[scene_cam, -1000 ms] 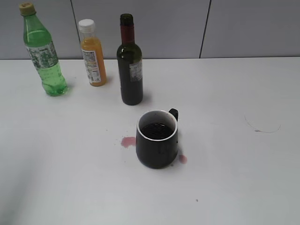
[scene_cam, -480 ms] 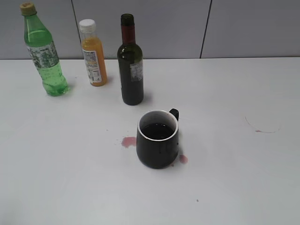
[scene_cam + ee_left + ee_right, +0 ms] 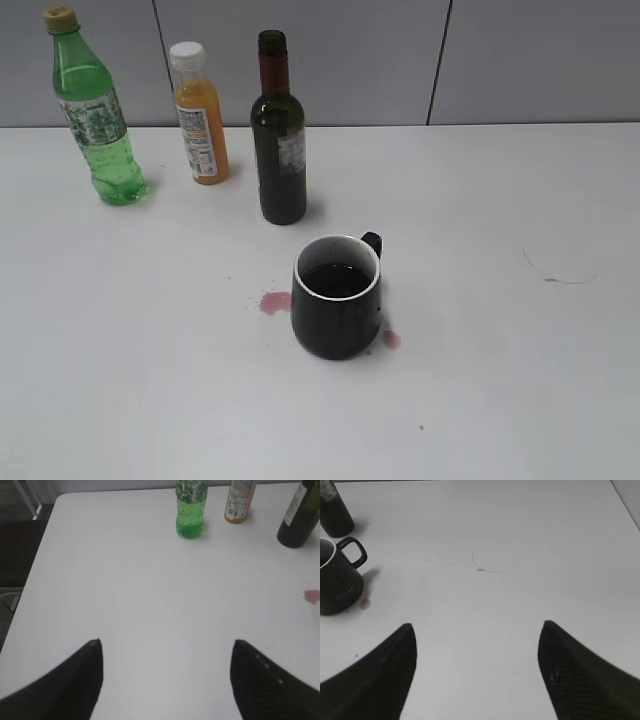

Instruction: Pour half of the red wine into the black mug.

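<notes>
The red wine bottle, dark glass with a red foil neck and no cap, stands upright on the white table; it also shows in the left wrist view and the right wrist view. The black mug stands in front of it with dark red wine inside, also in the right wrist view. My left gripper is open and empty over the table's left side. My right gripper is open and empty, to the right of the mug. Neither gripper shows in the exterior view.
A green plastic bottle and an orange juice bottle stand at the back left. Small red spills lie left and right of the mug. A faint ring stain marks the table at right.
</notes>
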{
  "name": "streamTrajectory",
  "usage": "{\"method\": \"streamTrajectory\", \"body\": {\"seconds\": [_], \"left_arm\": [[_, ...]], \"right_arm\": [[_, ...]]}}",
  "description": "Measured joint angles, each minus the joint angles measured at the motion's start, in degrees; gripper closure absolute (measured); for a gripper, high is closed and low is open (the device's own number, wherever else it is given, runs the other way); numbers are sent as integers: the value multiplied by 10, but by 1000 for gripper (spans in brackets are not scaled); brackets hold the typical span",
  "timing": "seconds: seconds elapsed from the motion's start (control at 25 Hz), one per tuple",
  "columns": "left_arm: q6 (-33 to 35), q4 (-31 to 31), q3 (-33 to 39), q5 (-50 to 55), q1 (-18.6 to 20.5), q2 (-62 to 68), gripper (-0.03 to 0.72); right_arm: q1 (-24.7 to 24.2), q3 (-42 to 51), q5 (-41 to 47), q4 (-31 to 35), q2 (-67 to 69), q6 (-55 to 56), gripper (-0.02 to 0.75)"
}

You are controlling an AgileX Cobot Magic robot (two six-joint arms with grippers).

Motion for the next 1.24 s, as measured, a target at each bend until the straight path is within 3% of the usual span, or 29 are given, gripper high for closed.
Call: {"method": "streamTrajectory", "body": {"seconds": [0.36,0.56,1.24], "left_arm": [[-6,0,90,-42,0,-123,97],[-52,2,138,-44,0,-179,97],[-57,43,146,-50,0,-183,98]], "right_arm": [[0,0,0,0,0,0,164],[0,1,0,0,0,0,164],[0,1,0,0,0,0,164]]}}
